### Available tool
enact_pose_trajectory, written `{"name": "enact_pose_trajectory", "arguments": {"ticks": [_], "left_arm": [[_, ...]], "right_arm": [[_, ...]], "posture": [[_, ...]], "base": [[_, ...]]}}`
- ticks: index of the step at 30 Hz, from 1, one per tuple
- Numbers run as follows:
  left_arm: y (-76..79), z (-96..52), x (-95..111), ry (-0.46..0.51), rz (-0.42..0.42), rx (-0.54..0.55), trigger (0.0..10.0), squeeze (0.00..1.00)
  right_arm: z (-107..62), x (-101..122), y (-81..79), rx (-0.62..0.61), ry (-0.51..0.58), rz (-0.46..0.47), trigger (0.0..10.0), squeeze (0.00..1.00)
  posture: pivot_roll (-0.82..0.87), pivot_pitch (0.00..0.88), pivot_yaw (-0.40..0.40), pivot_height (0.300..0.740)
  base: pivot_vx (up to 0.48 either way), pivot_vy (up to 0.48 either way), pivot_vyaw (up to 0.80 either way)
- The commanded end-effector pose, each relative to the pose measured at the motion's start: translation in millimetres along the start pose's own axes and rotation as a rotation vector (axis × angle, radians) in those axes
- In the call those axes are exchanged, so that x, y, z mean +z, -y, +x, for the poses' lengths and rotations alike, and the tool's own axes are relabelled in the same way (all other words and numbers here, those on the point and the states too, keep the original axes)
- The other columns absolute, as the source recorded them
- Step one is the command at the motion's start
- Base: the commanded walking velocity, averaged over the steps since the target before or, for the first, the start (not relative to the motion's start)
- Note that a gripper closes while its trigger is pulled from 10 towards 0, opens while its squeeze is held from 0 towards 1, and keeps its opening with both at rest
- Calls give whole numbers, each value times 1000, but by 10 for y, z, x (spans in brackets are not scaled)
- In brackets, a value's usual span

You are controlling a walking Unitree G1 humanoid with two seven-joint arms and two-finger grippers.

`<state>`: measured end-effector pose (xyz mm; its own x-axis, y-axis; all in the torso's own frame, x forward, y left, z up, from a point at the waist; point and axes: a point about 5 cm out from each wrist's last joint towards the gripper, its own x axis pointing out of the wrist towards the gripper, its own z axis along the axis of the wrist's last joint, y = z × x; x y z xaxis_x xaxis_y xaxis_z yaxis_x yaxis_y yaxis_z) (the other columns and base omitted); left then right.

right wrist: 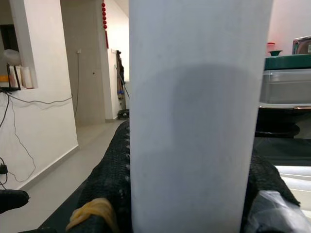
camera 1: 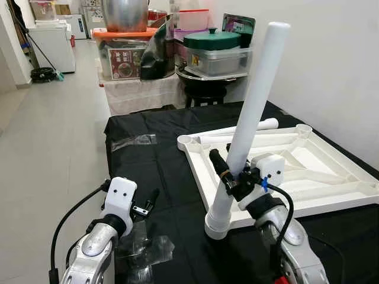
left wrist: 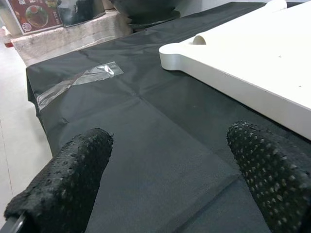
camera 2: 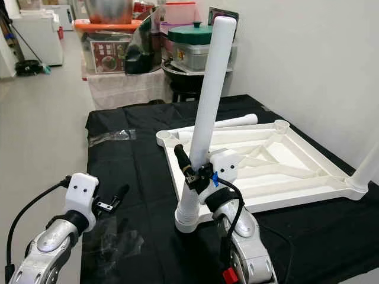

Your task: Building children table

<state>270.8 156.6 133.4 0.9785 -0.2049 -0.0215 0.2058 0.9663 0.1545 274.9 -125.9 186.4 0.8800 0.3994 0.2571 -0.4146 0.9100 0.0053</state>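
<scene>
From the head camera, the right hand pinches a white table leg low on its shaft, its foot at the near-left corner socket of the upturned white tabletop on the black-draped worktop; the leg leans and likely needs straightening before pressing home. The left wrist view has the left hand spread above bare cloth. The right wrist view has fingers clamping the leg.

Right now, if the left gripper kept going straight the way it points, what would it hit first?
Probably the black cloth on the table, which the open left gripper angles down toward. Beyond that lies the near corner of the white tabletop, though depth is hard to judge.
</scene>
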Motion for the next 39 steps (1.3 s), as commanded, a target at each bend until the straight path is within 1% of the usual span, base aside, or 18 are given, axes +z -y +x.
{"name": "enact_pose_trajectory", "arguments": {"ticks": [1,7,14,19,25,39], "left_arm": [[5,16,8,6,-2,-6,10000,0],[14,19,2,5,-4,-9,10000,0],[22,19,-3,3,-4,-12,10000,0],[28,18,-8,2,-4,-13,10000,0],[35,23,-10,2,-5,-14,10000,0],[63,49,-24,2,-7,-24,10000,0]], "right_arm": [[-82,-293,110,-61,-154,36,10000,0],[-41,-206,128,-55,-103,44,10000,0],[-15,-139,83,-21,-73,31,10000,0],[-22,-124,42,19,-70,3,10000,0],[-12,-97,32,41,-64,-15,10000,0],[27,-14,80,57,-50,-40,10000,0]], "posture": [[47,0,-32,740],[46,0,-30,740],[43,0,-30,740],[42,0,-31,740],[39,0,-31,740],[29,0,-26,740]], "base": [[0,0,0],[0,0,0],[0,0,0],[0,0,0],[0,0,0],[0,0,0]]}}
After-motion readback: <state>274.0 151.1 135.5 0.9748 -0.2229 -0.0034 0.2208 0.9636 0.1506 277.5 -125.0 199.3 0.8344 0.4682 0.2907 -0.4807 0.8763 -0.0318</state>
